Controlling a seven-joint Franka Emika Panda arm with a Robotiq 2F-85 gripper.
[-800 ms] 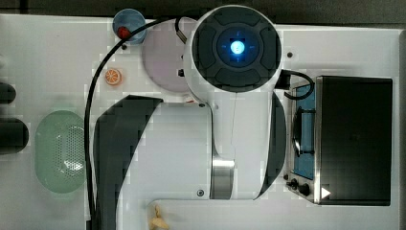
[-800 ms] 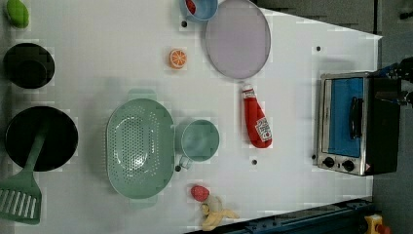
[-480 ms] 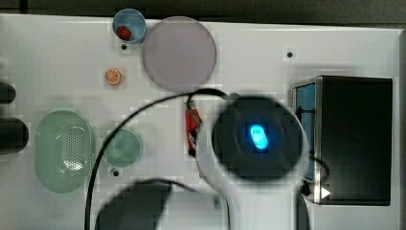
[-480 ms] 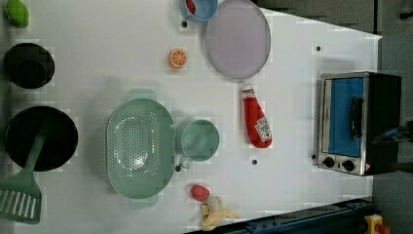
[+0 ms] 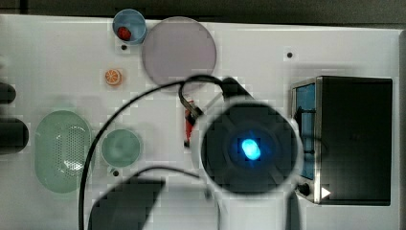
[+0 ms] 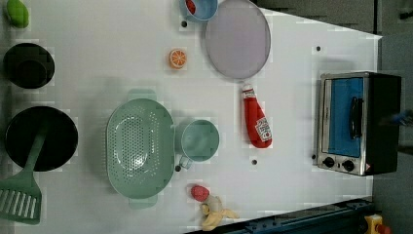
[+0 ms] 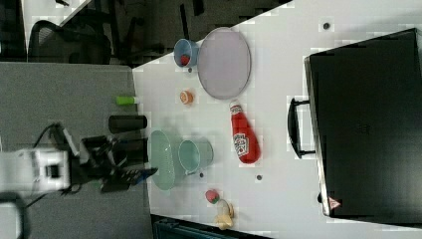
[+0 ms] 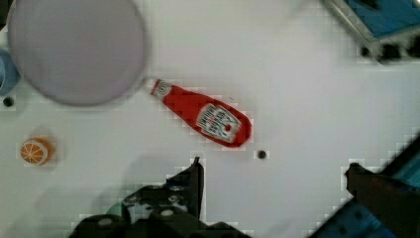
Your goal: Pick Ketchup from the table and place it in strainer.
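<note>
Ketchup lies flat on the white table, cap end just beside the rim of the grey-lilac plate, base end pointing away from it; nothing touches it. In the left view it sits to the right of a round green cup, which stands between it and the strainer. The strainer holds nothing. A toaster oven stands well apart on the bottle's far side. Gripper hangs above the table with its two fingers spread wide and empty, the bottle lying beyond the fingertips in the wrist view, not between them. Step in hand, as I judge it: the approach to the pick. To do it well, centre over the label, set the fingers across the bottle's narrow width rather than along its length, then descend straight. Lift high enough afterwards to clear the cup on the way to the strainer.
</note>
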